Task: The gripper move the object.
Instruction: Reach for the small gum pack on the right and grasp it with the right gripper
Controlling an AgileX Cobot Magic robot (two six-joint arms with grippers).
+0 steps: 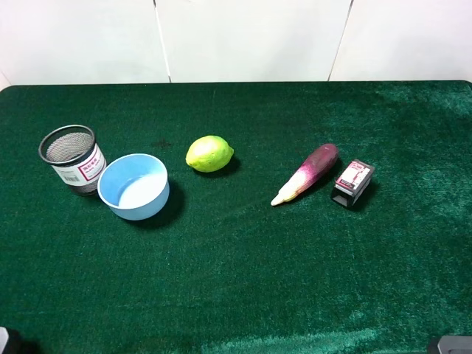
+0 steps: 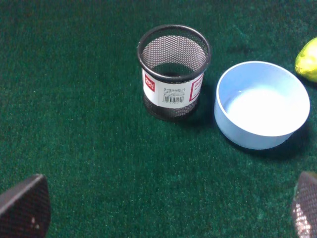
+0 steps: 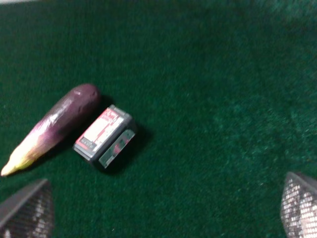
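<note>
The small black box with a red-and-white label (image 1: 352,181) lies on the green cloth at the right, just right of the purple-and-white eggplant (image 1: 306,173). The right wrist view shows the box (image 3: 105,138) beside the eggplant (image 3: 52,127). My right gripper (image 3: 163,210) is open, its fingertips (image 3: 27,210) wide apart at the picture's edges, well short of the box. My left gripper (image 2: 168,208) is open and empty, its fingertips (image 2: 25,206) spread, facing the mesh cup and bowl. In the high view only slivers of both arms show at the bottom corners.
A black mesh pen cup (image 1: 71,158) and a light blue bowl (image 1: 134,186) stand at the left; both also show in the left wrist view, cup (image 2: 173,72) and bowl (image 2: 261,104). A lime (image 1: 209,153) lies mid-table. A white wall runs behind the table's far edge.
</note>
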